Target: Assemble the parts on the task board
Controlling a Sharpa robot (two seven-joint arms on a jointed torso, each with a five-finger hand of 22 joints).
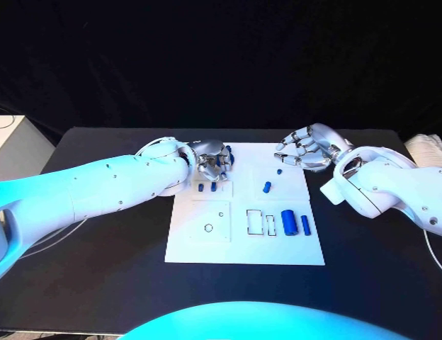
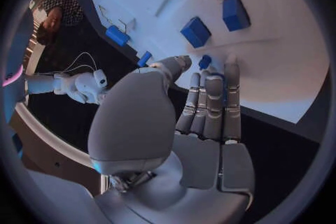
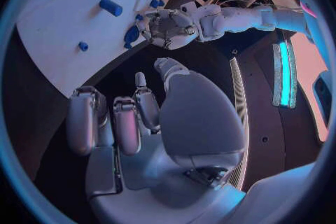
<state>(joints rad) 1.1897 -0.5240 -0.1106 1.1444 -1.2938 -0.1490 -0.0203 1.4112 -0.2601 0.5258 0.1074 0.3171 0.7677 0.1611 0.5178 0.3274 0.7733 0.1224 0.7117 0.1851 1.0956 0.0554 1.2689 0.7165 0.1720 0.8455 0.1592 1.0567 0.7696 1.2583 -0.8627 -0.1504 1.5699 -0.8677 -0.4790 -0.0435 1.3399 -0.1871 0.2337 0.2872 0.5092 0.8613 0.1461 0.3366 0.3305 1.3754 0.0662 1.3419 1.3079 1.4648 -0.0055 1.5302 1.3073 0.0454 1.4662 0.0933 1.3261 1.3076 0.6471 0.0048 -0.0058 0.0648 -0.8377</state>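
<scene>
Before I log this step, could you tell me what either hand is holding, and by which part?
The left hand pinches a small blue part between thumb and fingertip at the task board's edge; which part of it cannot be told. The right hand holds nothing.

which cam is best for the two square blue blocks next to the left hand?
Left wrist view: the two square blue blocks sit close and unobstructed on the white board, just beyond the left hand fingers. Head view shows them tiny under that hand. Right wrist view shows small blue specks by it.
</scene>
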